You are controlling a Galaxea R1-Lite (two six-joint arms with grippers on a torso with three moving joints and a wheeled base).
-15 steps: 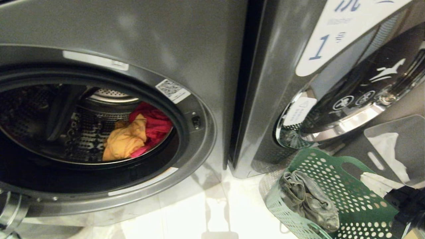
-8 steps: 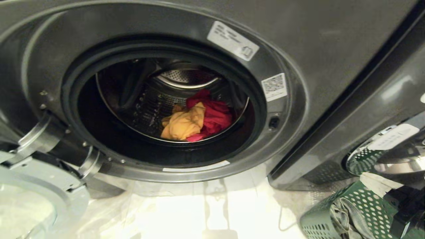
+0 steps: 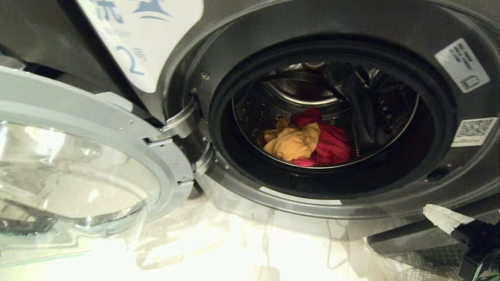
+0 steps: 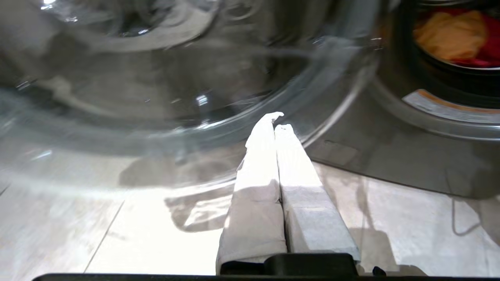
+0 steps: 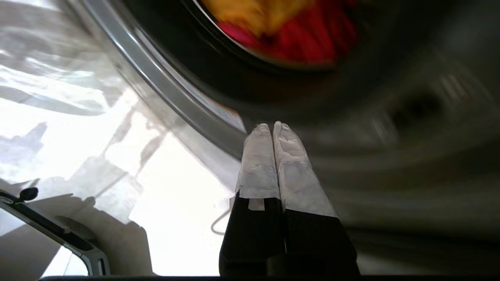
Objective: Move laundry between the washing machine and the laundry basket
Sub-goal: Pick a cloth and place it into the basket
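I see the washing machine [image 3: 394,23] with its round door [image 3: 82,164] swung wide to the left on its hinge, so the mouth of the drum [image 3: 375,117] stands unobstructed, ringed by a dark rubber seal. Pale floor [image 3: 242,249] lies bare in front of the opening. My right gripper [image 3: 443,216] sits low at the right, just below the door ring's lower rim, its taped fingers [image 5: 269,156] pressed together on nothing. My left gripper [image 4: 274,121] hangs low beside the glass of the open door, fingers likewise pressed together and empty. The laundry is well inside the drum, above and beyond both grippers: a mustard-orange garment [image 3: 293,142] lies at the drum bottom, touching a red-pink garment [image 3: 332,144] bunched behind and to its right
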